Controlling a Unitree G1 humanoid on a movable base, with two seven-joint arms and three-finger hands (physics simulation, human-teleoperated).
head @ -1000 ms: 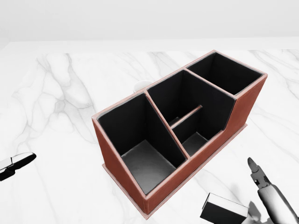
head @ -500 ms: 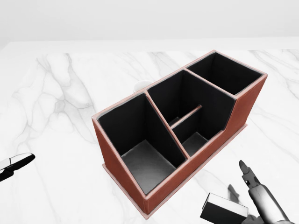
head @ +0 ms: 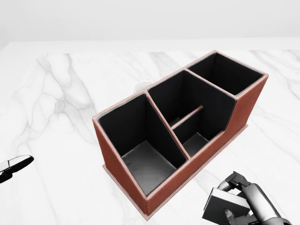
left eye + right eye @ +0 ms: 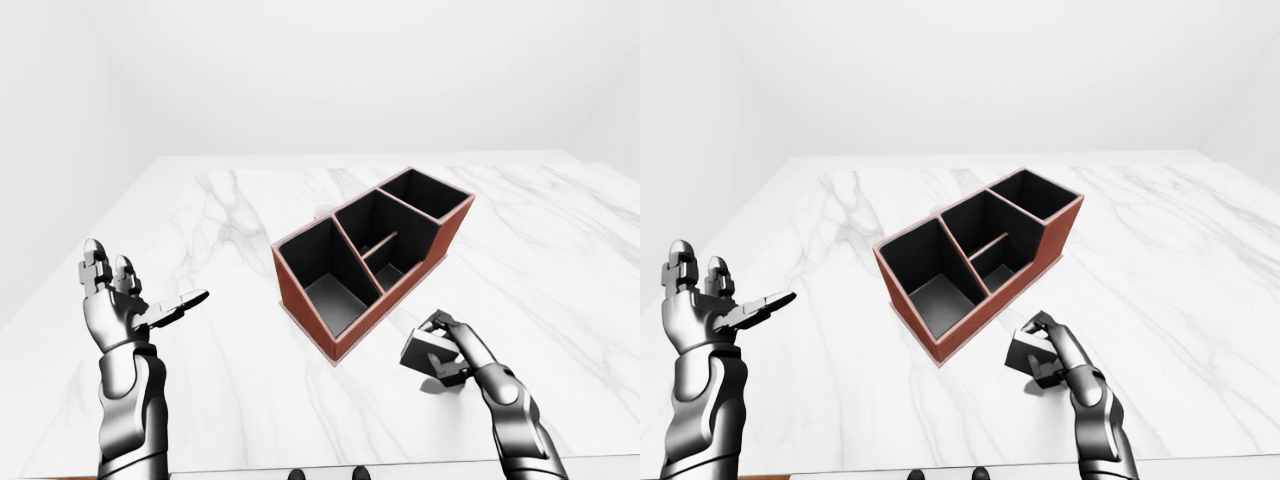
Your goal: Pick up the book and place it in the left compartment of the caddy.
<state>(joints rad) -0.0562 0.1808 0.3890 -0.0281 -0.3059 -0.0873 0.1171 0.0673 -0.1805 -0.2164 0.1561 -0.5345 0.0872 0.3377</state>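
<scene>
Left-eye view: a red-brown caddy (image 4: 372, 255) with black inner walls sits on the white marble surface (image 4: 230, 360), running from about 7 o'clock to 1 o'clock across the middle of the picture. Its left compartment (image 4: 335, 275) holds nothing. At about 5 o'clock from the caddy, near its lower corner, the right robot hand (image 4: 450, 350) has its fingers (image 4: 440, 322) curled round the book (image 4: 422, 351), a small dark block with a pale edge, low over the surface. At 9 o'clock, well apart from the caddy, the left robot hand (image 4: 118, 305) is raised with its fingers spread and grips nothing.

Head view: the caddy fills the middle, with a large compartment at 7 o'clock, a split middle section and a square compartment at 1 o'clock. A small pale round thing (image 3: 140, 87) peeks out behind the caddy's upper rim; what it is cannot be told. At 5 o'clock the book's white page edge faces up, with the right robot hand wrapped over its top and right side. One dark fingertip of the left robot hand reaches in at 8 o'clock.

Right-eye view: much the same scene, with the book beside the caddy's lower corner, outside every compartment.
</scene>
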